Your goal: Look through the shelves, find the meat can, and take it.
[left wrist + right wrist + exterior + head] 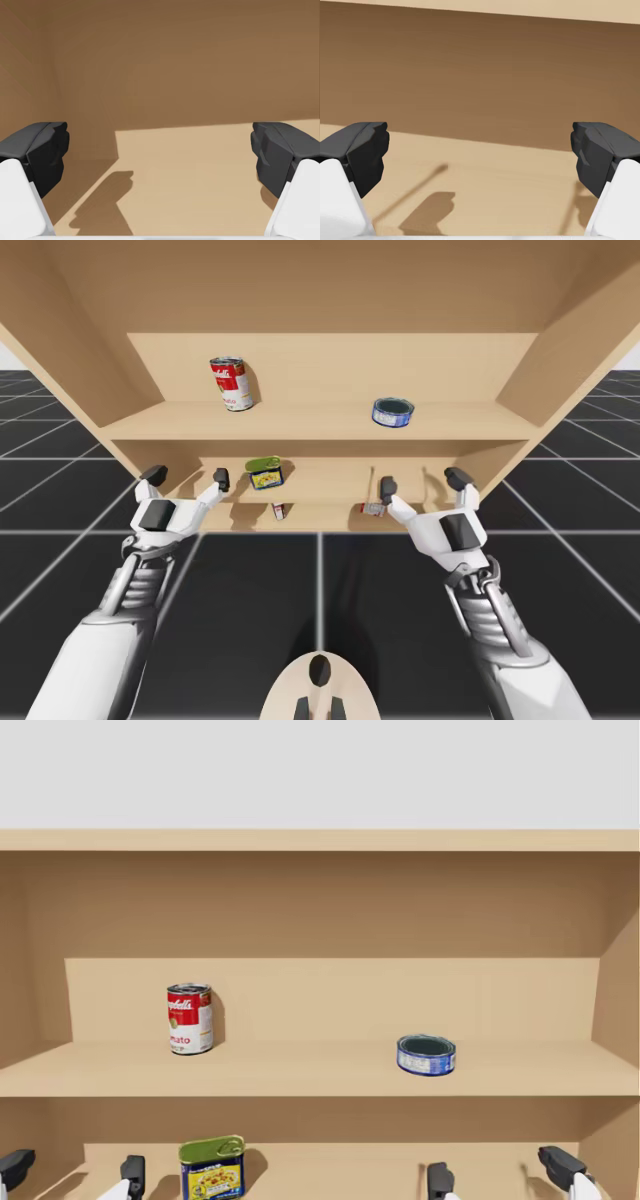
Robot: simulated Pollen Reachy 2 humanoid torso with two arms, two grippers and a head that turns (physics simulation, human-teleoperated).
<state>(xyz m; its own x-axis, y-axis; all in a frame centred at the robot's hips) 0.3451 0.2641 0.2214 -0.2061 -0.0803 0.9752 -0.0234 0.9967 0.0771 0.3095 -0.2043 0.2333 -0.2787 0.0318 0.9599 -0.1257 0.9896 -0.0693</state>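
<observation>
On the middle shelf stands a squat can with a green lid and a yellow and blue label (pixel 265 473) (pixel 212 1168). My left gripper (pixel 187 478) (pixel 73 1170) hangs open just left of it, in front of the shelf edge. My right gripper (pixel 423 482) (pixel 498 1172) is open too, further right at the same height. In the left wrist view the left gripper (pixel 160 155) faces bare shelf board and a side wall. The right gripper (pixel 480 155) faces the bare board and back wall. Nothing lies between either pair of fingers.
The upper shelf (pixel 300 425) carries a tall red and white can (pixel 232 383) (pixel 190 1018) and a flat blue tin (pixel 393 412) (pixel 426 1055). Two small things (pixel 278 510) (pixel 372 508) sit on the lowest level. Wooden side walls (pixel 70 350) close the shelves in.
</observation>
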